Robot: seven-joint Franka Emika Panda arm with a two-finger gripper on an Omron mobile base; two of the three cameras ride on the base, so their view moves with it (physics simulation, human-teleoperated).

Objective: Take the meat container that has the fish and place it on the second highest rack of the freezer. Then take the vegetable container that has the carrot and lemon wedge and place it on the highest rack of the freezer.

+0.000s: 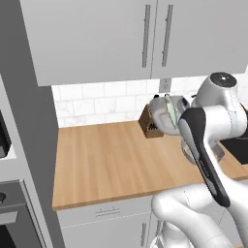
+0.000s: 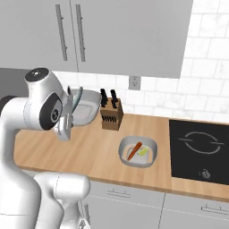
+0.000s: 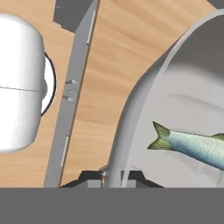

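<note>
**Meat container lifted off the wooden surface, gripped by its rim**

Left base view: nearest the camera rises the white arm, bent at the lower right. Beyond its dark-striped forearm the meat container hangs in the air, tilted steeply on its edge, above the surface. A knife block stands just behind it, by the tiled wall. Grey wall cabinets hang above.

Right base view: the arm stands at the left and partly hides the meat container, which is again tilted and clear of the surface. The knife block is just beside it on the right. Further right, the vegetable container rests flat on the surface, with the carrot and a pale lemon wedge inside. A black cooktop lies near it, further to the right.

Hand view: the hand is closed tightly, its two dark tips pinching the thick rim of the meat container. The fish lies inside against the pale bottom, tail toward the rim. The wooden surface shows below.
</note>
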